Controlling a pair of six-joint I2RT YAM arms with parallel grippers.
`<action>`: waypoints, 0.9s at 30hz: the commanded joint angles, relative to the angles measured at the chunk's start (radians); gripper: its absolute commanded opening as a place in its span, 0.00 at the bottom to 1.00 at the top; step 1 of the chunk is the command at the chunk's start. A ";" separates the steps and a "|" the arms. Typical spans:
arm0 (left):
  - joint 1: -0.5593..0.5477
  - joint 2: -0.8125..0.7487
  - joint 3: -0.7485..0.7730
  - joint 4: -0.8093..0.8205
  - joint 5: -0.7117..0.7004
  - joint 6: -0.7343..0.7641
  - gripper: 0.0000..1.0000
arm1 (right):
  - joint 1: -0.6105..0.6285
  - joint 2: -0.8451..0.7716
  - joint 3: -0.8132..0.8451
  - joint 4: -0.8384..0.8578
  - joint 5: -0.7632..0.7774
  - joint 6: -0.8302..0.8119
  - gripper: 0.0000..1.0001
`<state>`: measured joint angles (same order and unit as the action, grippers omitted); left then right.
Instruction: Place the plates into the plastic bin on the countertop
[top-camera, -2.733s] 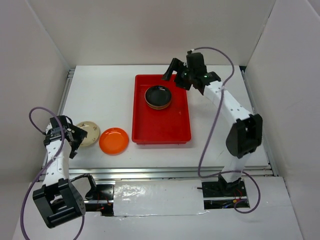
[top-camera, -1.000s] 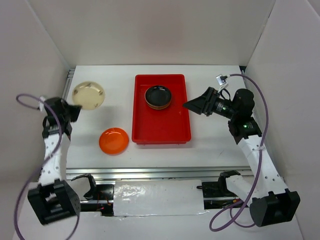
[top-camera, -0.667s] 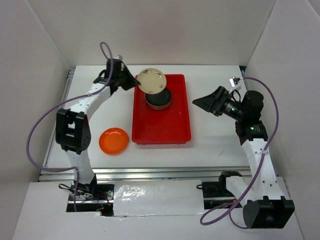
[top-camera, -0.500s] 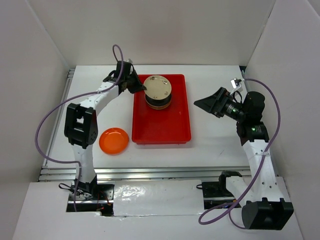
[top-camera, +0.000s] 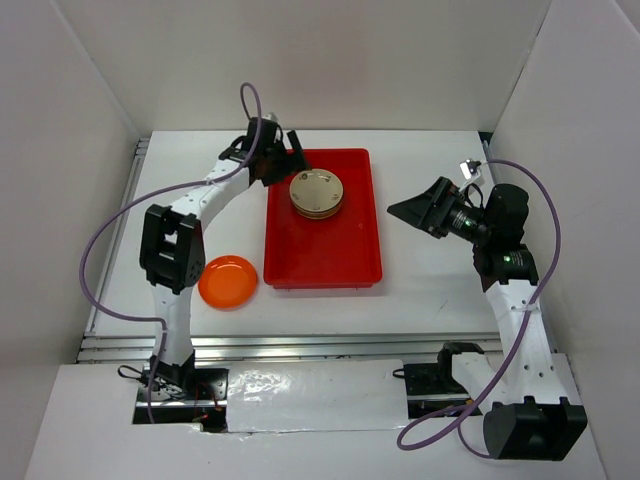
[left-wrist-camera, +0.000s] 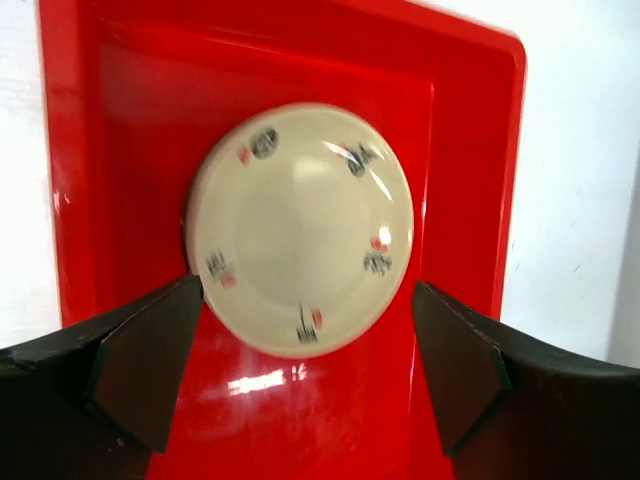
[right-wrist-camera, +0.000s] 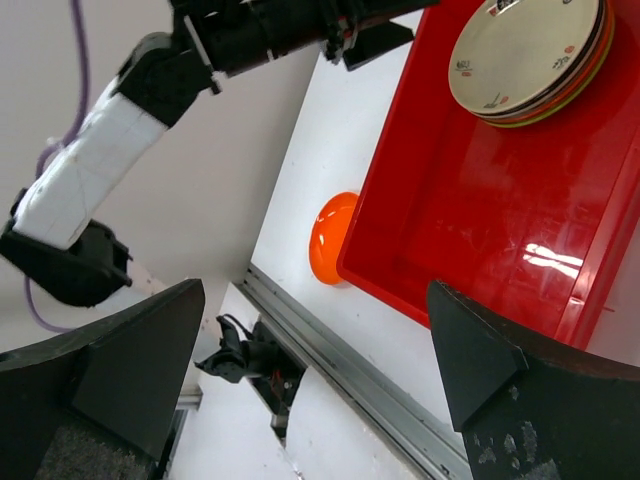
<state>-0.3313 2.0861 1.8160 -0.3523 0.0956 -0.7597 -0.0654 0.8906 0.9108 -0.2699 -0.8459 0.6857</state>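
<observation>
Red bin holds the stack by its far rim, cream plate topmost, open floor nearer. Left gripper hovers beside it, wide and empty; right gripper gapes empty right of the bin.

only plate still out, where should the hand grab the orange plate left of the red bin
Pinch the raised rim of the orange plate from straight above, one finger inside, one outside. It lies flat and shallow on the countertop, so a sideways approach likely finds little to hold. Take its left edge, away from the red bin.
</observation>
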 joint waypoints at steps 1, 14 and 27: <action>-0.098 -0.166 0.030 -0.045 -0.152 0.080 0.99 | -0.004 -0.002 0.040 0.017 -0.013 -0.015 1.00; 0.200 -0.925 -0.801 -0.344 -0.479 -0.345 0.99 | 0.039 0.042 -0.023 0.087 -0.012 -0.008 1.00; 0.416 -1.180 -1.254 -0.243 -0.237 -0.176 0.99 | 0.167 0.110 0.003 0.110 0.044 -0.002 1.00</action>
<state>0.0540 0.8722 0.6201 -0.6567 -0.2367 -0.9958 0.0837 0.9936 0.8894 -0.2199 -0.8223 0.6899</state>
